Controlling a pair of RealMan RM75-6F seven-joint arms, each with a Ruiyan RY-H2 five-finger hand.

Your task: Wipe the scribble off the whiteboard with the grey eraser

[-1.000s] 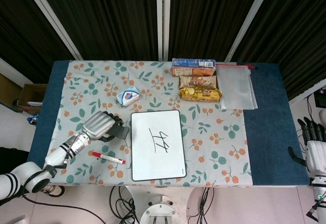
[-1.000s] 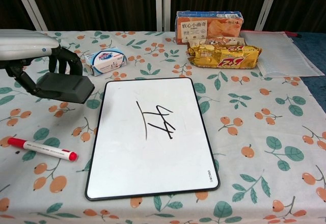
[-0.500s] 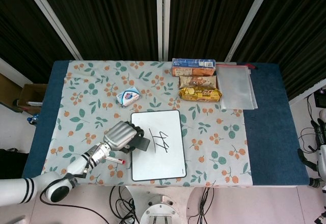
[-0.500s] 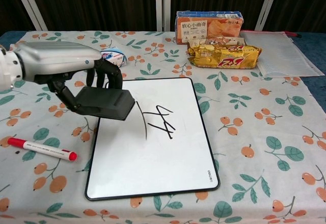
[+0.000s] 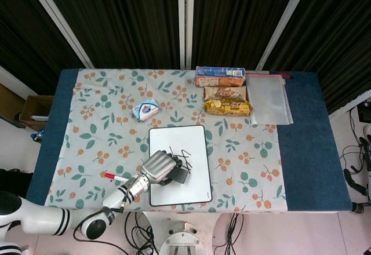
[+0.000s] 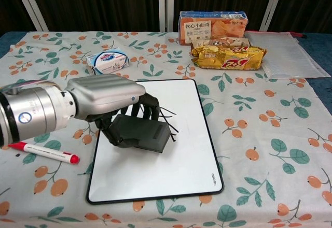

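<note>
Whiteboard point(image 6: 171, 171): left robot hand point(image 6: 106, 99) grips eraser point(image 6: 141, 133).

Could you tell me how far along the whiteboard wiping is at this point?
Done: the left hand already holds the grey eraser. In hand: the eraser sits over the scribble on the whiteboard. Left: black strokes show beside the eraser, so wiping isn't finished; what lies under it is hidden.

A floral-clothed table point(image 5: 104, 101) stands before dark curtains point(image 5: 122, 17) on pale floor.
</note>
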